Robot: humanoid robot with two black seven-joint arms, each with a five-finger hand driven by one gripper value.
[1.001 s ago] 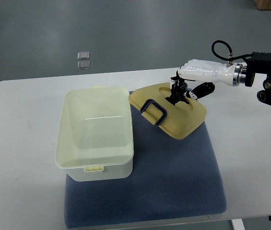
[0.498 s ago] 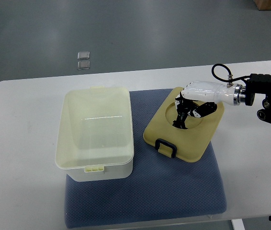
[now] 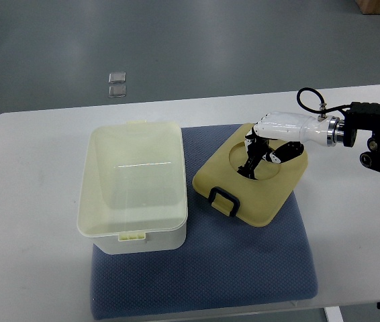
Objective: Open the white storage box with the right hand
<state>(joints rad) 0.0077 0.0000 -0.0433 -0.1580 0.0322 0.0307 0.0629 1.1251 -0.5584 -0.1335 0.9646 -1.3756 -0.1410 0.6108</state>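
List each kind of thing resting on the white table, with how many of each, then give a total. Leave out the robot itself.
Storage box, open, white: 1
Lid, yellowish with a dark handle, lying on the mat under the right hand: 1
Mat, blue-grey: 1
Total: 3

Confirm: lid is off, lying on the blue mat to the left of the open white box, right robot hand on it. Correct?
Not quite. The top view shows the lid on the blue mat to the right of the open white box, not the left. The right robot hand does rest on it.
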